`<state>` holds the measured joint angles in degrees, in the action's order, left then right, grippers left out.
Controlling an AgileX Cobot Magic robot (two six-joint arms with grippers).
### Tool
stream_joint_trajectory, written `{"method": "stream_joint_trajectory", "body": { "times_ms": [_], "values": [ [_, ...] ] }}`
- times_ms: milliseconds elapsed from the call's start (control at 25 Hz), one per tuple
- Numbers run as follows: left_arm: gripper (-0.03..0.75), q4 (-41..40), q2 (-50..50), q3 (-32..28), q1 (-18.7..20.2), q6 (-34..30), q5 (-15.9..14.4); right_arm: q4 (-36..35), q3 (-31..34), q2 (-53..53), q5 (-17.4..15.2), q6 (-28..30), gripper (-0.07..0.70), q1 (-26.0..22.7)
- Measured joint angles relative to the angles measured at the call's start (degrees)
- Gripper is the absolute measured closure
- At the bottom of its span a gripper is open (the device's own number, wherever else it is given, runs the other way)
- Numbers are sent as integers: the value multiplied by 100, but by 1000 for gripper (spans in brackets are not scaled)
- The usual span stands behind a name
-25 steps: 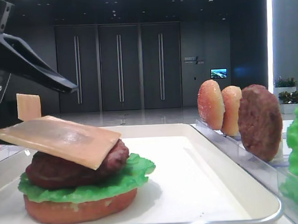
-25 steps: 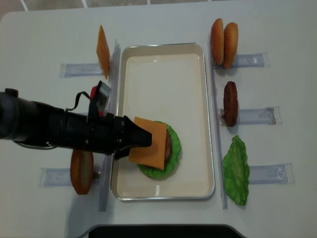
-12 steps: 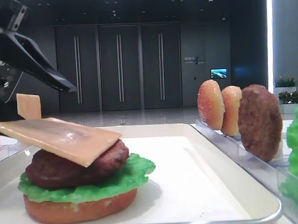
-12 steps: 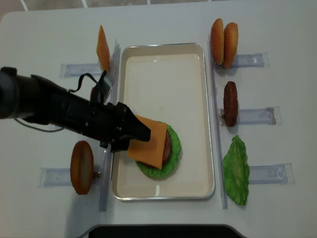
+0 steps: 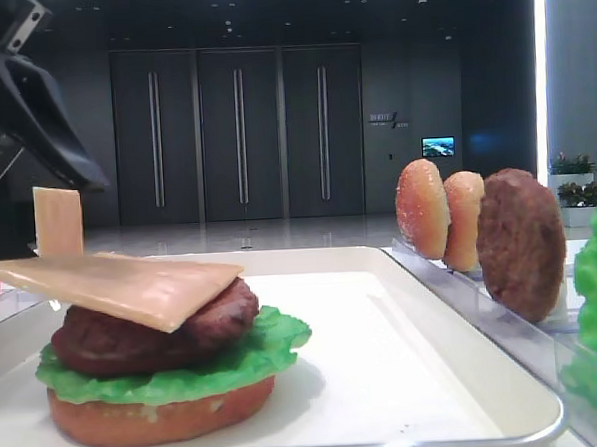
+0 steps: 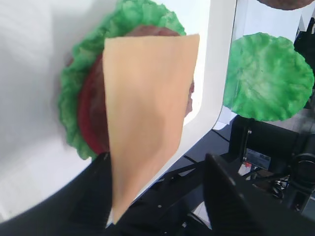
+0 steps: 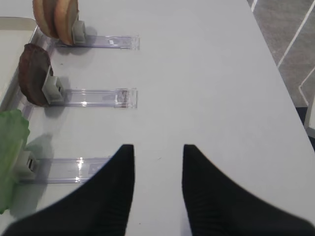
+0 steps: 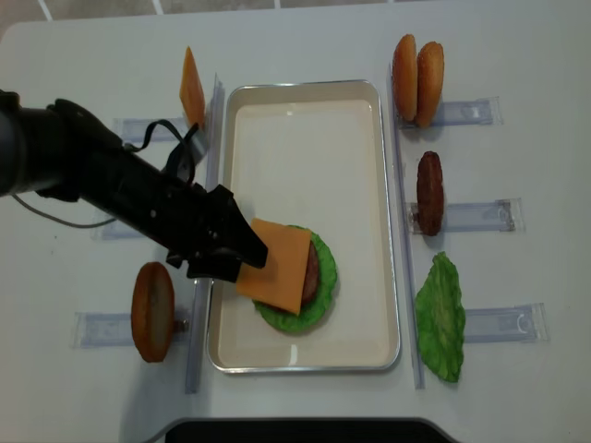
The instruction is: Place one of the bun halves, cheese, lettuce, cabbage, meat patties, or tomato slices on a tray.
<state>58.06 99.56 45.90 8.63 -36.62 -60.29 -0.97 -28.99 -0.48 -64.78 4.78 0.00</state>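
Cheese slice (image 8: 277,266) lying tilted on meat patty (image 5: 149,331), over lettuce (image 5: 256,358) and bottom bun half (image 5: 163,416), in near part of white tray (image 8: 305,129). Left pincer (image 8: 242,257) spread wide beside cheese's left edge, gripping nothing. Right pincer (image 7: 156,169) parted over bare desk (image 7: 206,73), empty, near clear racks (image 7: 93,98).
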Motion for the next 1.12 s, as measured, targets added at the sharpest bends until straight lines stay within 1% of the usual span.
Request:
{"method": "stream_joint_trajectory", "body": {
  "times_ms": [120, 280, 360, 520, 680, 800, 920, 1040, 1120],
  "values": [
    [279, -264, -171, 126, 0, 319, -6, 0, 0, 0, 0, 0, 397, 0],
    [279, -841, -311, 310, 0, 847, -35, 0, 0, 0, 0, 0, 397, 0],
    [279, -1030, -384, 342, 0, 970, -66, 0, 0, 0, 0, 0, 397, 0],
    [279, -1151, -554, 406, 0, 1026, -177, 0, 0, 0, 0, 0, 397, 0],
    [281, -1525, -824, 747, 0, 1301, -243, 0, 0, 0, 0, 0, 397, 0],
    [282, -2313, -1063, 1234, 5, 1855, -432, 0, 0, 0, 0, 0, 397, 0],
    [282, -3328, -1150, 1745, 5, 2490, -750, 0, 0, 0, 0, 0, 397, 0],
    [283, -4204, -1150, 2177, -2, 2896, -876, 0, 0, 0, 0, 0, 397, 0],
    [283, -4649, -1150, 2421, -41, 3093, -907, 0, 0, 0, 0, 0, 397, 0]
  ]
}}
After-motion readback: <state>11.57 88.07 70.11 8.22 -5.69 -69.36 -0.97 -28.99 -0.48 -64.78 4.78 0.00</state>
